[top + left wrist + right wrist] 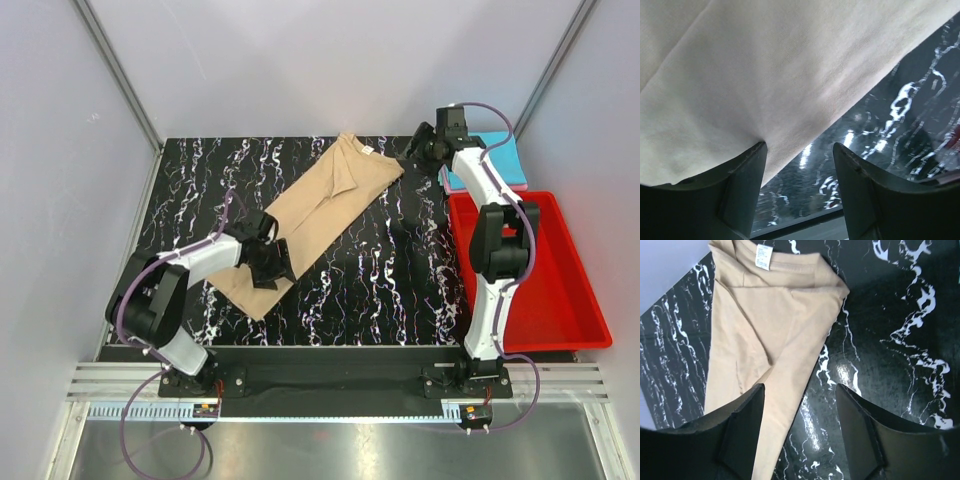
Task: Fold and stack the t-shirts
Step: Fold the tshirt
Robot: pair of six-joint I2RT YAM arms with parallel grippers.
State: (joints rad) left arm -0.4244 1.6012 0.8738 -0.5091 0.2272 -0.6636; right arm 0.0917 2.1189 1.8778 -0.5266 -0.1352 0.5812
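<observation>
Tan t-shirt (320,210) lies on the black marble table (400,290) as a long narrow strip, diagonal, neck label (764,256) at the far end; sides look already folded in, so likely the end-to-end fold is next. Left gripper (799,146) sits low at the near hem, jaws apart, one finger at the cloth edge, the other over bare table, nothing pinched. Right gripper (800,387) hovers above the collar end, jaws wide, empty. Cyan t-shirt (495,150) sits folded at the far right, behind the red bin (600,330); the right arm reaches across that corner. Nothing blocks the strip itself.
</observation>
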